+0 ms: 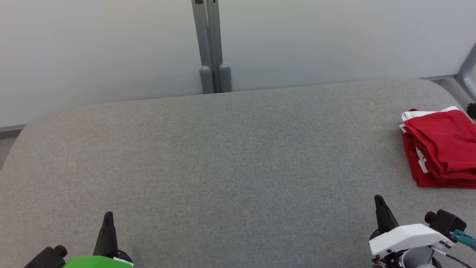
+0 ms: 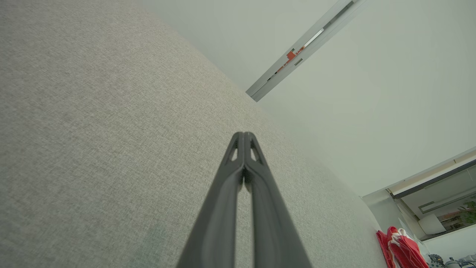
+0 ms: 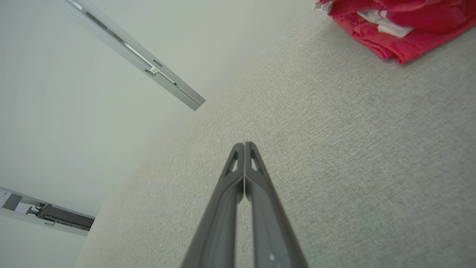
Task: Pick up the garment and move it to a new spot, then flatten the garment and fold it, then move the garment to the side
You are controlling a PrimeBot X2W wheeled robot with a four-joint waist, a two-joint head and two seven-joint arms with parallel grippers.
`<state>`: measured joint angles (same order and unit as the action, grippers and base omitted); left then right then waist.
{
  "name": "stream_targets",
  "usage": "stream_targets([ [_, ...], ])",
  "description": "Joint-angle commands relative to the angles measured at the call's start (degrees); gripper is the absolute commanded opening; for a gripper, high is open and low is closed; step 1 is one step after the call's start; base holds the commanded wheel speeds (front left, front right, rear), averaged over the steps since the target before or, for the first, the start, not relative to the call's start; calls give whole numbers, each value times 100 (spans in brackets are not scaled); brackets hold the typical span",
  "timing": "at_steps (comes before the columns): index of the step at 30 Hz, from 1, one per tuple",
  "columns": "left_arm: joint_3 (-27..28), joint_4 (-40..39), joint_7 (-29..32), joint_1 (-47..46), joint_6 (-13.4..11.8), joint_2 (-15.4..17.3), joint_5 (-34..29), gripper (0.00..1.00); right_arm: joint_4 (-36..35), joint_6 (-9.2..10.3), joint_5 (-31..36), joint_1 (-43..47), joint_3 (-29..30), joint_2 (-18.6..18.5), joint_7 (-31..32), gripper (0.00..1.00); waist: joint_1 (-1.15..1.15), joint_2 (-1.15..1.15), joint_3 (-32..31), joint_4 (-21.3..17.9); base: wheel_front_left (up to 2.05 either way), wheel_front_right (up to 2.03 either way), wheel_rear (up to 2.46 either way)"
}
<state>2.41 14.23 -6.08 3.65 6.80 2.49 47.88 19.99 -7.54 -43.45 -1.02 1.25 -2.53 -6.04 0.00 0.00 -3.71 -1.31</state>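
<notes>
Left gripper: clenched, both fingers pressed together along their length, nothing between them. It sits at the lower left of the head view, tip pointing away from the robot over bare grey fabric. The left wrist view confirms the fingertips meet, with only a thin slit lower down. Green cover on the wrist just behind it.

Right gripper: same story, clamped on itself and holding nothing. It's at the lower right in the head view, and the right wrist view shows the tips meeting. White housing behind it, with a black knob and a teal connector to its right.

Neither tip touches the table; both hang well above it.

Garment: red with white trim, folded into a thick stack, lying on the table at its far right, partly cut off by the frame edge. Well apart from the left gripper; ahead and slightly right of the right gripper, no contact. In the right wrist view it sits at the top right corner, layers and a white edge showing.

Table is a grey woven surface with rounded far corners. Pale wall panels behind it, joined by a grey post near centre.
</notes>
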Motion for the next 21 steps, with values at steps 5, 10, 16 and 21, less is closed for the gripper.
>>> stream_targets([
  [5,71,-73,119,-252,29,30,490,0,-142,2,-514,-190,69,-25,129,0,0,0,24,8,0,0,0],
  [10,98,-70,211,-321,34,32,807,0,-182,3,-867,-228,106,-27,220,0,0,0,45,15,0,0,0],
  [16,133,-66,322,-398,40,35,1195,0,-230,3,-1289,-262,151,-29,331,0,0,0,71,24,0,0,0],
  [21,161,-63,411,-456,43,37,1491,0,-266,3,-1622,-285,187,-32,416,0,0,0,93,32,0,0,0],
])
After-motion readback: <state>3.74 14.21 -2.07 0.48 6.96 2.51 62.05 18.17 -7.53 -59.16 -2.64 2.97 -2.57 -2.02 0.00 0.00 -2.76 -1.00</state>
